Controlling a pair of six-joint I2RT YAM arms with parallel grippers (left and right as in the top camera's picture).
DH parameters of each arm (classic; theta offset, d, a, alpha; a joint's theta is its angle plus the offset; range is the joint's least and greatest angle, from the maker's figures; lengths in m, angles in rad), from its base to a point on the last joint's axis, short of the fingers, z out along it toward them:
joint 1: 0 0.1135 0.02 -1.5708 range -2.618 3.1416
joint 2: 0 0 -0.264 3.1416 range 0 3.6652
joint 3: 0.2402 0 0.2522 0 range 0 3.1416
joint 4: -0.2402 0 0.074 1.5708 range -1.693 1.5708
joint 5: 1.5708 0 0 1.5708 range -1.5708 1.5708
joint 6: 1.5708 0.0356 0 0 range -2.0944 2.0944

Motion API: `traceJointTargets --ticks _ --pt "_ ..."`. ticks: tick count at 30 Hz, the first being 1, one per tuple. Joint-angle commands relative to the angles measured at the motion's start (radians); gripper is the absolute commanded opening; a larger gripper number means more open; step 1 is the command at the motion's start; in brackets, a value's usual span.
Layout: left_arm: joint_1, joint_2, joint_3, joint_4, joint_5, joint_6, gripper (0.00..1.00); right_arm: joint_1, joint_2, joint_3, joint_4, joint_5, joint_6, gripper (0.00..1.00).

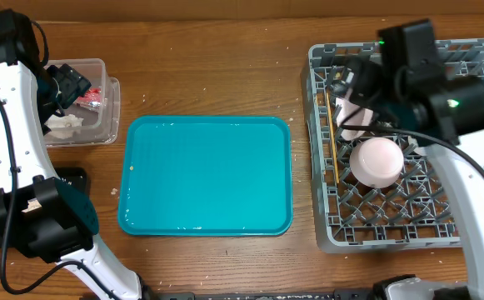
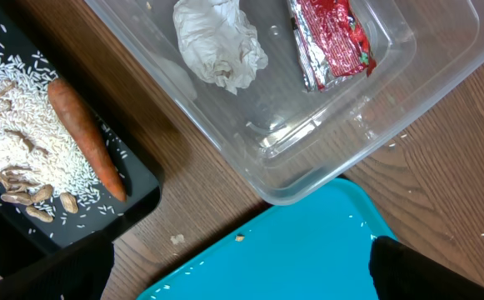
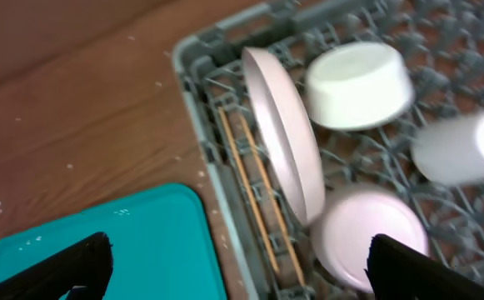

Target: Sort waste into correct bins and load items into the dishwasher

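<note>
Left side, nearest: black tray (image 2: 137,196) holding rice and nut scraps (image 2: 25,146) and a carrot (image 2: 87,137). Scraps loose and granular, poor for pinching. Carrot firm, smooth, apt to roll; best gripped across the thick end.

Farther: clear tub (image 2: 358,137) holding a crumpled tissue (image 2: 217,42) and a red wrapper (image 2: 333,37), side by side but apart. Both light, soft and crushable, safe to pinch at any raised fold.

Between tub and rack: teal tray (image 1: 208,179), bare but for a speck (image 1: 131,169).

Right side: grey rack (image 3: 193,79). Nearest, a bowl (image 3: 366,237) set bottom up, close against a plate (image 3: 287,142) standing on edge. Chopsticks (image 3: 258,192) lying along the rack wall beside the plate. Farther, a second bowl (image 3: 358,83) and a cup (image 3: 466,146), blurred.

Crockery hard, glazed, slippery and breakable; to be taken at the rim, not across the dome. Chopsticks thin and light, awkward to lift from the lattice; best taken near one end.

Pose: left gripper (image 2: 242,250) hanging above the tub's near corner, fingers spread wide, nothing held. Right gripper (image 3: 240,246) hanging over the rack's left edge, facing the plate, fingers likewise wide and bare. Sorting and loading judged complete, or nearly so.
</note>
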Motion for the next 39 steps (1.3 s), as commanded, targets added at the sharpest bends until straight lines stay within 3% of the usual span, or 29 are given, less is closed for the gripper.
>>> traceJointTargets --ticks 1,12,18,22,30,33,39 --pt "0.005 -0.017 0.006 0.001 -0.013 -0.009 1.0 -0.027 -0.029 0.022 -0.037 -0.012 0.051 1.0" --pt "0.005 -0.017 0.006 0.001 -0.012 -0.009 1.0 -0.03 -0.089 0.009 -0.208 -0.013 0.109 1.0" --pt "0.005 -0.017 0.006 0.001 -0.012 -0.009 1.0 -0.004 -0.17 -0.159 -0.224 0.019 0.133 1.0" --pt "0.005 -0.017 0.006 0.001 -0.012 -0.009 1.0 0.043 -0.281 -0.342 -0.134 0.097 0.191 1.0" --pt "0.005 -0.017 0.006 0.001 -0.013 -0.009 1.0 0.206 -0.56 -0.679 0.216 0.073 0.247 1.0" --pt "0.005 -0.017 0.006 0.001 -0.012 -0.009 1.0 0.256 -0.628 -0.746 0.308 0.073 0.259 1.0" --pt "0.005 -0.017 0.006 0.001 -0.012 -0.009 1.0 0.271 -0.636 -0.76 0.306 0.063 0.258 1.0"
